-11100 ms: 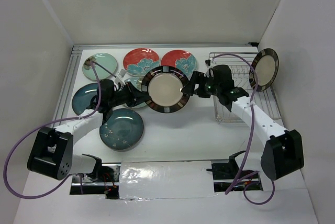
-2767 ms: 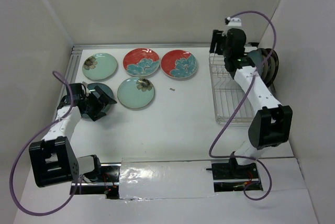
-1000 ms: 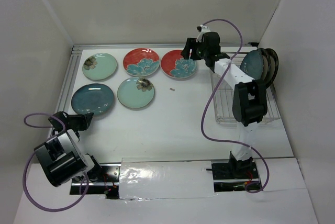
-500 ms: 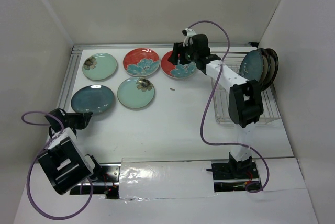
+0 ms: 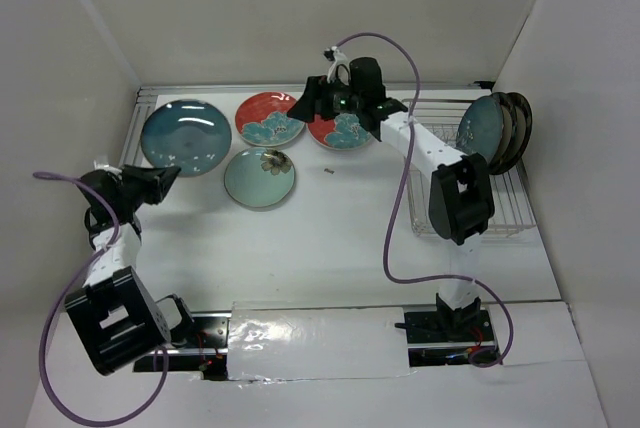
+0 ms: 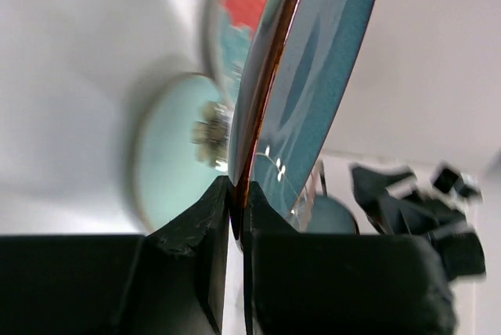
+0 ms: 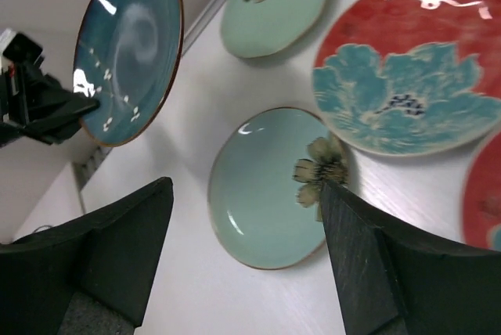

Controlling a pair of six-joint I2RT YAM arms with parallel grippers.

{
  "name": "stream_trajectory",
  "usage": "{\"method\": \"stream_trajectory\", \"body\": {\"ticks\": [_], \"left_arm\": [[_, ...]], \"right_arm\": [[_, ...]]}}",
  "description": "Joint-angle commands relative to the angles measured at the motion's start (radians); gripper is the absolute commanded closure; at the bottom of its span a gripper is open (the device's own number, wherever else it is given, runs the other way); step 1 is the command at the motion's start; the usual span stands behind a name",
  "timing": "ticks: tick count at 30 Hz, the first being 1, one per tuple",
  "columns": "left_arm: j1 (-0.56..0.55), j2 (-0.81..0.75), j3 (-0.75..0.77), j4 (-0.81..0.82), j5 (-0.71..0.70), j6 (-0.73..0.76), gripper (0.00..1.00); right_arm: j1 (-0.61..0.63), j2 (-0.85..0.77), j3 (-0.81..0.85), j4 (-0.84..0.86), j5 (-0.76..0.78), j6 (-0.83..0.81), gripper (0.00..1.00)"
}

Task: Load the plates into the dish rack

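My left gripper [image 5: 163, 177] [image 6: 236, 198] is shut on the rim of a dark teal plate [image 5: 187, 136] [image 6: 329, 77] [image 7: 129, 49], which it holds tilted above the table's left side. My right gripper [image 5: 303, 108] [image 7: 246, 186] hangs open and empty over the plates at the back. One pale mint plate [image 5: 259, 177] [image 7: 274, 186] lies to the front left of its fingers. Two red plates [image 5: 270, 118] [image 5: 345, 130] [image 7: 411, 96] lie flat beside it. A second mint plate [image 7: 274, 2] lies farther left. The dish rack [image 5: 440, 198] at the right holds upright plates [image 5: 495, 128].
A small dark scrap [image 5: 328, 170] lies on the white table between the mint plate and the rack. White walls close in on the left, back and right. A metal rail [image 5: 135, 138] runs along the table's left edge.
The left gripper has lifted the dark teal plate off the table and raised it toward the back left. The right arm has swung left from the rack to the red plates, its jaws staying open.
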Motion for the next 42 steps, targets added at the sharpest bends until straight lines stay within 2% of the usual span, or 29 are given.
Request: {"method": "stream_trajectory", "body": {"ticks": [1, 5, 12, 18, 20, 21, 22, 23, 24, 25, 26, 28, 30, 31, 33, 34, 37, 38, 39, 40, 42], "left_arm": [[-0.073, -0.044, 0.113, 0.260, 0.192, 0.000, 1.00], [-0.170, -0.035, 0.135, 0.260, 0.211, 0.023, 1.00], [-0.252, 0.017, 0.164, 0.294, 0.246, 0.042, 1.00], [-0.303, 0.051, 0.174, 0.378, 0.286, 0.031, 1.00], [-0.319, 0.069, 0.174, 0.391, 0.310, 0.031, 1.00], [-0.334, 0.078, 0.174, 0.391, 0.310, 0.031, 1.00], [-0.345, 0.089, 0.174, 0.391, 0.310, 0.031, 1.00], [-0.345, 0.089, 0.174, 0.400, 0.320, 0.040, 1.00], [-0.355, 0.089, 0.174, 0.400, 0.320, 0.040, 1.00], [-0.365, 0.098, 0.187, 0.377, 0.320, 0.057, 1.00], [-0.365, 0.098, 0.196, 0.353, 0.320, 0.071, 0.97], [-0.375, 0.109, 0.216, 0.247, 0.306, 0.134, 0.74], [-0.388, 0.109, 0.251, 0.147, 0.266, 0.218, 0.43], [-0.398, 0.109, 0.277, 0.045, 0.225, 0.249, 0.33], [-0.407, 0.098, 0.305, -0.055, 0.180, 0.330, 0.20], [-0.421, 0.098, 0.316, -0.142, 0.160, 0.353, 0.12], [-0.450, 0.107, 0.369, -0.282, 0.047, 0.437, 0.06], [-0.475, 0.123, 0.403, -0.333, 0.013, 0.459, 0.03], [-0.487, 0.135, 0.420, -0.426, -0.048, 0.482, 0.01], [-0.504, 0.158, 0.437, -0.471, -0.082, 0.532, 0.01], [-0.555, 0.180, 0.480, -0.554, -0.198, 0.583, 0.01]], "right_arm": [[0.043, 0.013, 0.043, 0.082, -0.076, 0.083, 0.17], [0.080, 0.013, 0.023, 0.135, -0.099, 0.134, 0.16], [0.111, -0.005, -0.024, 0.197, -0.108, 0.186, 0.15], [0.131, -0.005, -0.069, 0.207, -0.120, 0.195, 0.21], [0.131, -0.014, -0.078, 0.207, -0.131, 0.195, 0.39], [0.131, -0.028, -0.092, 0.207, -0.131, 0.195, 0.61], [0.131, -0.028, -0.104, 0.185, -0.131, 0.181, 0.71], [0.131, -0.043, -0.113, 0.185, -0.131, 0.181, 0.77], [0.131, -0.052, -0.123, 0.175, -0.131, 0.170, 0.89], [0.131, -0.075, -0.132, 0.175, -0.119, 0.170, 0.94], [0.120, -0.088, -0.152, 0.150, -0.103, 0.149, 0.98], [0.106, -0.135, -0.161, 0.118, -0.071, 0.128, 1.00], [0.070, -0.170, -0.182, 0.058, -0.045, 0.086, 1.00], [0.054, -0.212, -0.182, 0.029, 0.004, 0.068, 1.00], [0.004, -0.259, -0.172, -0.060, 0.067, 0.006, 1.00], [-0.010, -0.307, -0.172, -0.094, 0.151, -0.020, 1.00], [-0.068, -0.403, -0.120, -0.221, 0.320, -0.124, 1.00], [-0.081, -0.428, -0.120, -0.244, 0.446, -0.148, 1.00], [-0.107, -0.454, -0.120, -0.256, 0.504, -0.199, 1.00], [-0.119, -0.508, -0.120, -0.257, 0.629, -0.225, 1.00], [-0.148, -0.557, -0.155, -0.257, 0.760, -0.306, 1.00]]}}
